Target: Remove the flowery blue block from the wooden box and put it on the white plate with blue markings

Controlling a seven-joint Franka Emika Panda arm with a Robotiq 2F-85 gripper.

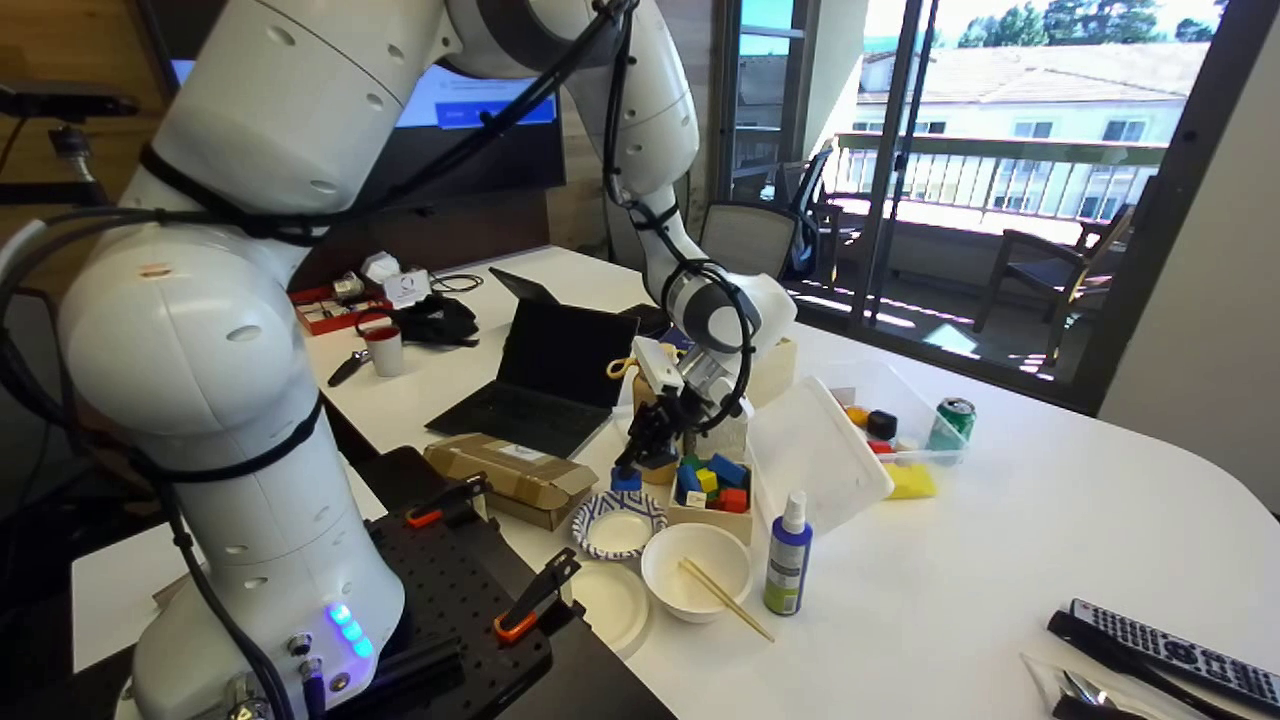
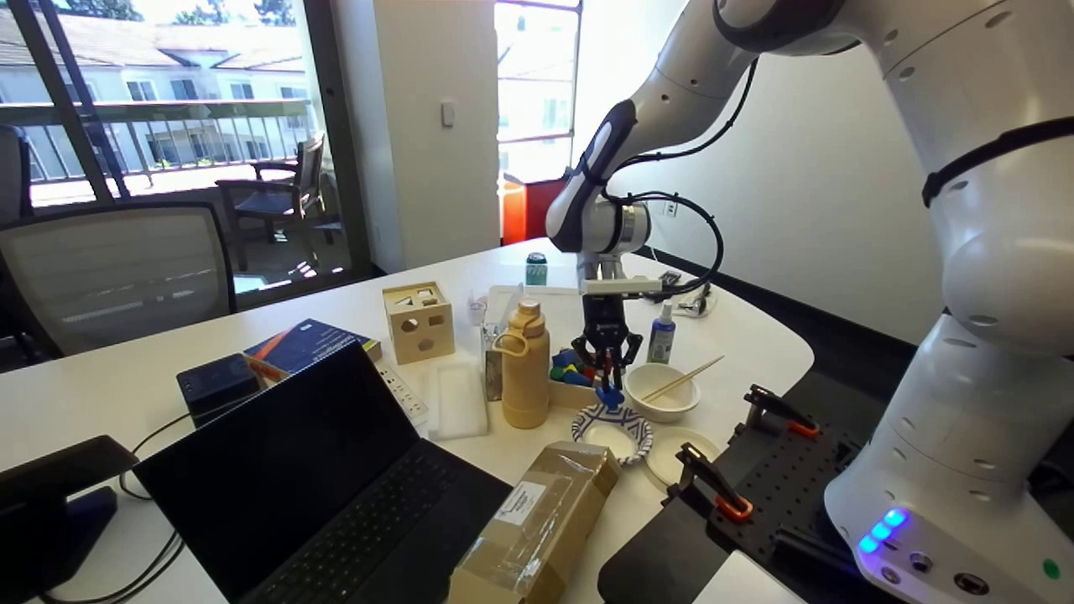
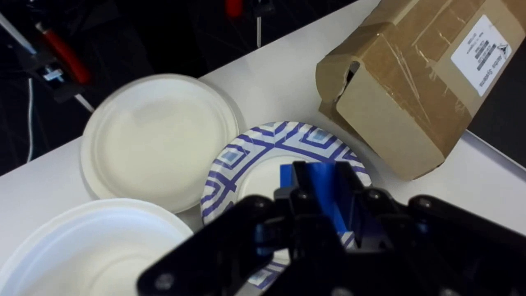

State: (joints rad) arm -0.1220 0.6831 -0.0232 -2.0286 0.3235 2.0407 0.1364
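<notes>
Clear plastic tub (image 1: 885,384), far right in an exterior view: orange, black and red pieces (image 1: 881,425) inside. Cardboard box (image 1: 515,476), left of the white plate with blue markings (image 3: 224,176) in an exterior view, taped and labelled; one end gapes a little, contents hidden. Wooden cube (image 2: 422,331) with cut-out holes, left of centre in an exterior view; can't see in. Wooden box (image 1: 715,523), open-topped, just right of the patterned plate in an exterior view: loose blocks (image 1: 707,480) heaped in it, blue, yellow, red, green, one pale. White bowl (image 1: 664,582), near side of the wooden box: pair of chopsticks (image 1: 728,599), one end in, the other out over the rim to near right. Plain white plate (image 1: 610,603), just left of the bowl. Patterned plate: round, pale centre, dark blue angular lines round the rim, between cardboard box and bowl. Black gripper (image 3: 324,168) points down over it, fingers pinched on the flowery blue block (image 1: 626,481), one each side, parted only by it. Block: held in the air above the patterned plate, strong bright blue, small next to it, uneven outline, ends sticking out past the fingers. Surface pattern too blurred to read.
</notes>
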